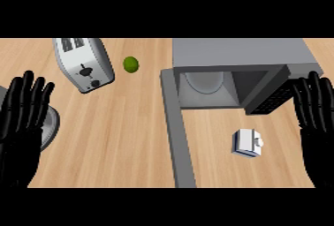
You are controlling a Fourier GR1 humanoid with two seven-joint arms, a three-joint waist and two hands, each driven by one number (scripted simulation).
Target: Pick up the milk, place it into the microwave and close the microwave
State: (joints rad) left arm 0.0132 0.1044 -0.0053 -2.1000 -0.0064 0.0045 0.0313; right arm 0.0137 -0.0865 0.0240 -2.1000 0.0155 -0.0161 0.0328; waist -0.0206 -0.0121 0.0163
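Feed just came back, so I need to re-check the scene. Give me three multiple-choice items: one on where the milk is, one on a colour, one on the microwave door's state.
1. The milk carton sits:
A. on the counter in front of the microwave
B. inside it
C. on top of it

2. The lime right of the toaster is:
A. red
B. green
C. yellow

3. The microwave's door is:
A. shut
B. open
C. missing

Answers:
1. A, the carton rests on the counter below the cavity.
2. B, the fruit shows plain green.
3. B, the door is swung out and the interior shows.
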